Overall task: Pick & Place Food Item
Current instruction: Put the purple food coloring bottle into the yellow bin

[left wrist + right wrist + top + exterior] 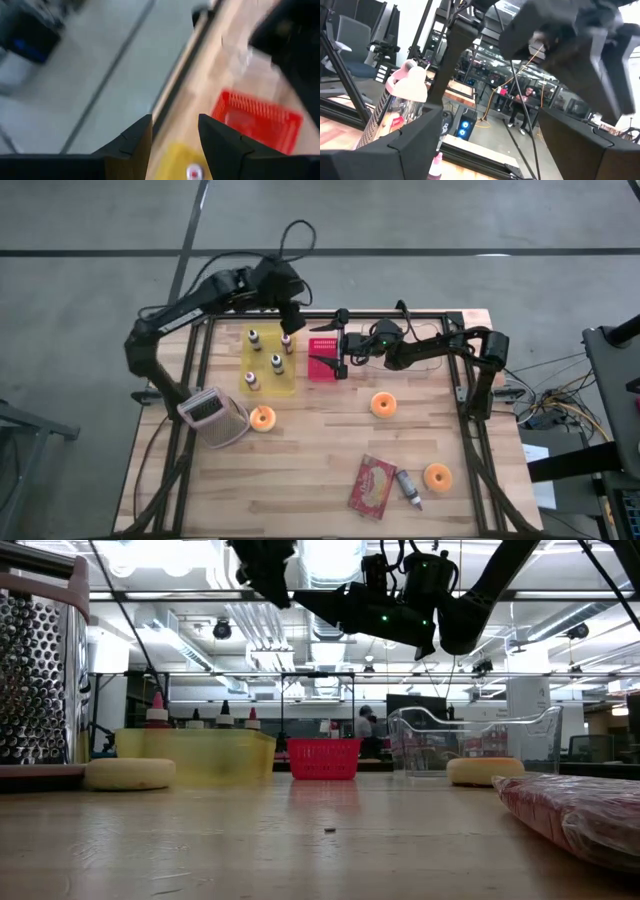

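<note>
A red food packet [580, 808] lies nearest on the counter [310, 470], with three round orange items [383, 404] well apart from one another. The left gripper [288, 320] hangs above the yellow bin [268, 362] of bottles, jaws partly parted, apparently empty. The right gripper [338, 345] is over the red basket [324, 358], jaws wide and holding nothing.

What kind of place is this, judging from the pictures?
Probably a robotics lab or workshop hall: a pale wooden worktable on a bare grey concrete floor, and exposed ceiling pipes and strip lights behind it.
</note>
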Tool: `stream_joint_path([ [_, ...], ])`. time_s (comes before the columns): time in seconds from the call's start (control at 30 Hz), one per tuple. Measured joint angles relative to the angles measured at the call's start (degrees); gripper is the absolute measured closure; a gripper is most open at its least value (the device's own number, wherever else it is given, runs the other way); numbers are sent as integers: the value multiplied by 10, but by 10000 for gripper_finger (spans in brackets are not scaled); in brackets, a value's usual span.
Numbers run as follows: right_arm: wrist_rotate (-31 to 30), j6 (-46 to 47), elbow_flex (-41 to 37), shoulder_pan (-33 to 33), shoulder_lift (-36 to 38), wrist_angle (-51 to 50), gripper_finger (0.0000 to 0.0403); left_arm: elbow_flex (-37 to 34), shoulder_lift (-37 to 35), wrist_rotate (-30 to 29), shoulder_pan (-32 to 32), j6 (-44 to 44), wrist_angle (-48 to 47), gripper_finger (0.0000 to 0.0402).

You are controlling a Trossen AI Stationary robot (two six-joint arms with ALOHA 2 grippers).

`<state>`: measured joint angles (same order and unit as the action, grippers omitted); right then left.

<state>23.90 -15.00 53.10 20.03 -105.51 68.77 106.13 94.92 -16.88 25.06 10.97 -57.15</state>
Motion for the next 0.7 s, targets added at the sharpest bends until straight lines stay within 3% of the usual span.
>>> stream_joint_path([
  [0.4, 0, 0, 0, 0, 0, 0, 79, -421, -257, 36, -4, 37, 456, 238],
  [0.57, 0, 0, 0, 0, 0, 0, 80, -536, -327, 88, -4, 50, 561, 238],
  [0.7, 0, 0, 0, 0, 0, 0, 83, -577, -352, 108, -4, 76, 586, 238],
])
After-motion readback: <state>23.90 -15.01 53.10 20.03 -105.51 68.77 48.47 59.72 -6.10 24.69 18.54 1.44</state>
